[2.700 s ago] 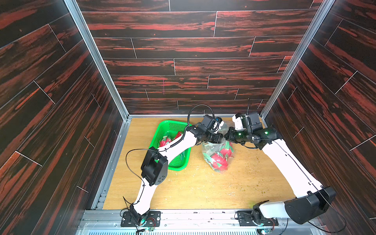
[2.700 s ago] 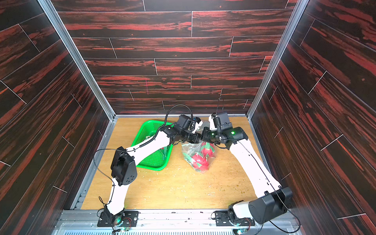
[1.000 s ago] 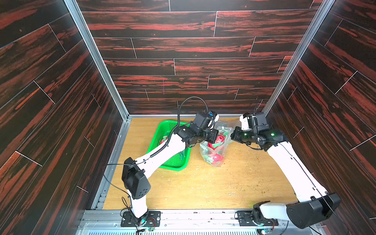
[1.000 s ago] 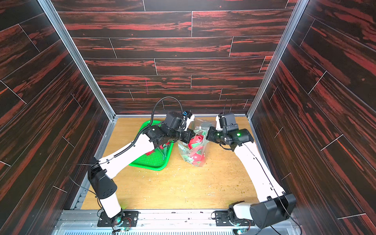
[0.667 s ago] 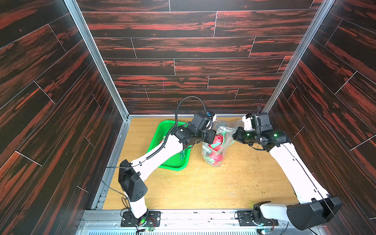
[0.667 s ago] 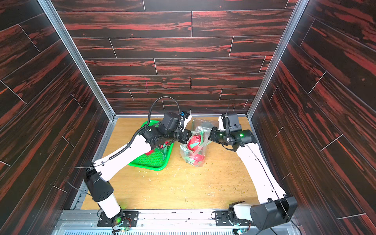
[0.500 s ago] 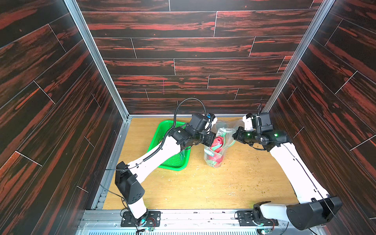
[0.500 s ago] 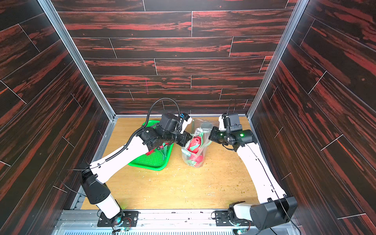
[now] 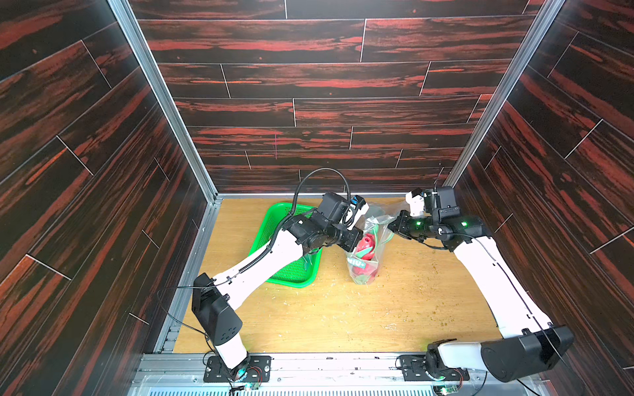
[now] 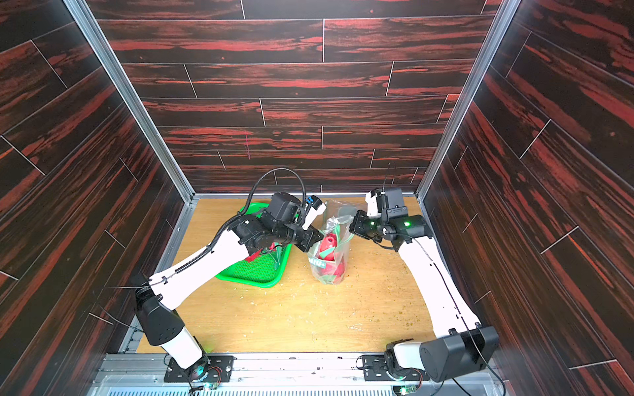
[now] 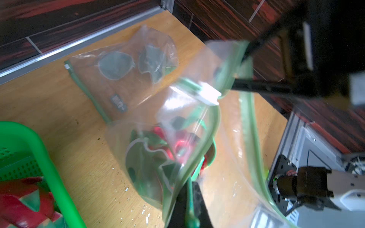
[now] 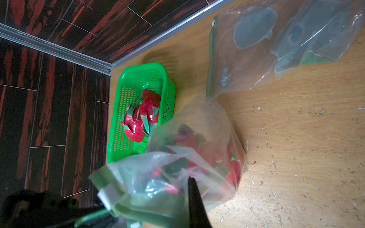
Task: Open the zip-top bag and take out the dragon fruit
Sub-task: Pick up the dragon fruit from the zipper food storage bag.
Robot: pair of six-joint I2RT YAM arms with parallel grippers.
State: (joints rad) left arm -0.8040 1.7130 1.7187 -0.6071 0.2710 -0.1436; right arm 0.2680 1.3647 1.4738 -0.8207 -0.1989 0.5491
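Zip-top bag (image 9: 364,265) beside the basket (image 9: 291,279): your left gripper (image 9: 358,240) and right gripper (image 9: 391,226) each clamp its rim, so pull apart evenly without tipping the dragon fruit (image 9: 365,245) out

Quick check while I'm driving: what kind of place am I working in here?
Probably a purpose-built robot test booth, not a real kitchen: dark wood-look wall panels set in metal corner posts box in a wooden table, with the left arm and right arm bolted to a metal rail along its front edge.
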